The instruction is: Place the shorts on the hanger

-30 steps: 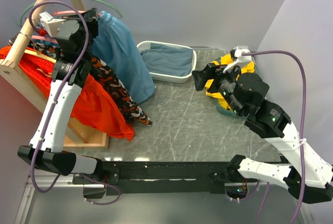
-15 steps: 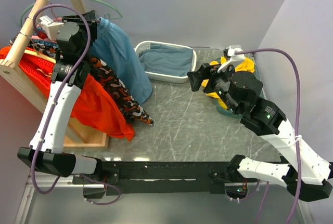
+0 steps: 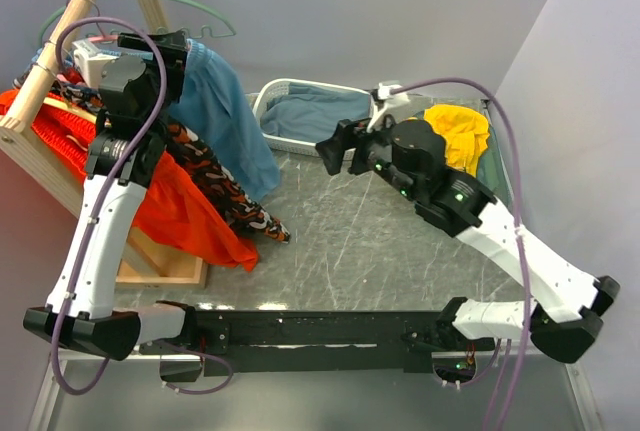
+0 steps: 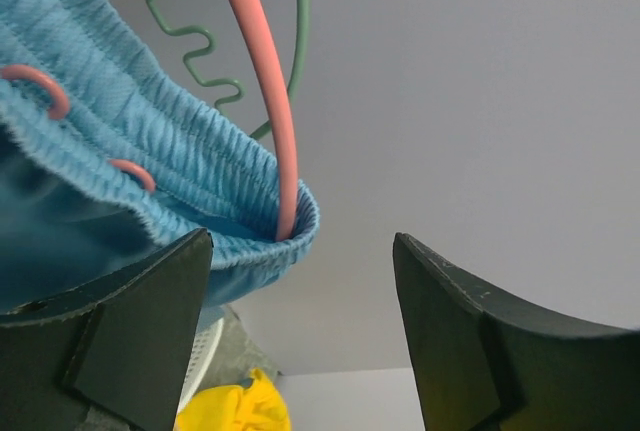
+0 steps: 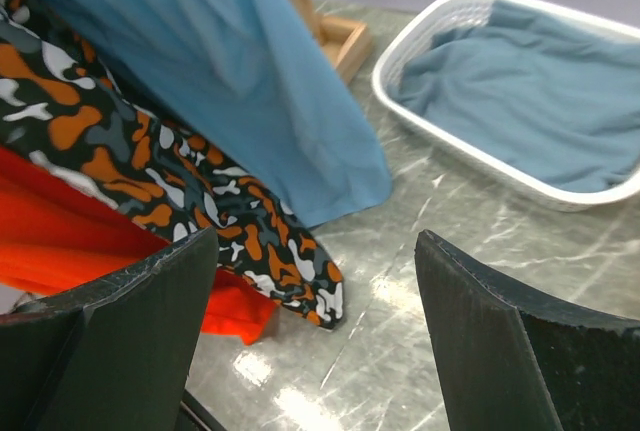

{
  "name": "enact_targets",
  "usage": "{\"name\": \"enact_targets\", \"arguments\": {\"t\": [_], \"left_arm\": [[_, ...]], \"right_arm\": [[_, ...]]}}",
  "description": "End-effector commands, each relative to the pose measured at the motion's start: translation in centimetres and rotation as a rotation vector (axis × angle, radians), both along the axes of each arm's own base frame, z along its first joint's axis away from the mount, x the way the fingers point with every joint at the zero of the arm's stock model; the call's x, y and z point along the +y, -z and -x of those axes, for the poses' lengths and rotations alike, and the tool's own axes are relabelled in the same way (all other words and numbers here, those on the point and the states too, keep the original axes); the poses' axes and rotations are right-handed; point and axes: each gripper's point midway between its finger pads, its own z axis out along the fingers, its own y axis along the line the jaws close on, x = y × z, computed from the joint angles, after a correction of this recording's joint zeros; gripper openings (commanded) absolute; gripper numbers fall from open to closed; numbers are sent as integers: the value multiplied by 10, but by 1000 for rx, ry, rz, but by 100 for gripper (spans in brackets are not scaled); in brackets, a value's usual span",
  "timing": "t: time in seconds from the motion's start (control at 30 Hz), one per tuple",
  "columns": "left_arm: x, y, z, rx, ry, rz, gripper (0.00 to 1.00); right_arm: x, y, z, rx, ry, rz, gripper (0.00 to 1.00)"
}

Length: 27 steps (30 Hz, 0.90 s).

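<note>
Light blue soft-fabric shorts (image 4: 150,156) with a gathered elastic waistband hang on the thin pink hanger (image 4: 265,81) at the wooden rack (image 3: 62,39).
Waistband up, legs draping toward the bench (image 3: 400,246), long axis near vertical. The left gripper (image 4: 300,251) gapes wide beside the waistband, holding nothing; the right gripper (image 5: 315,251) is wide and empty above the bench.
</note>
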Motion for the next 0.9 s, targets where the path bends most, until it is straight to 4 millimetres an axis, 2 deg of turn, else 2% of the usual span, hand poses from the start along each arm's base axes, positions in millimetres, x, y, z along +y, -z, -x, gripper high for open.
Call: {"name": "enact_targets", "arguments": {"t": [0.0,0.2,0.67,0.73,0.87], "left_arm": [[11,-32,32,-66,-9,-91,79],[-1,-32,42,-78,73,-204,86],[-63,-50,54,-180,427,-434,87],[-75,-56,61,-214,498,-464,87],[-95,-53,64,-230,592,-532,89]], "right_arm": [[22,-30,-3,-56,-77,-85,86],[25,-22,-4,-52,-78,-87,86],[9,-17,2,-59,-48,-85,87],[5,-16,3,-61,-37,-87,87],[-4,-18,7,-66,-13,-111,87]]}}
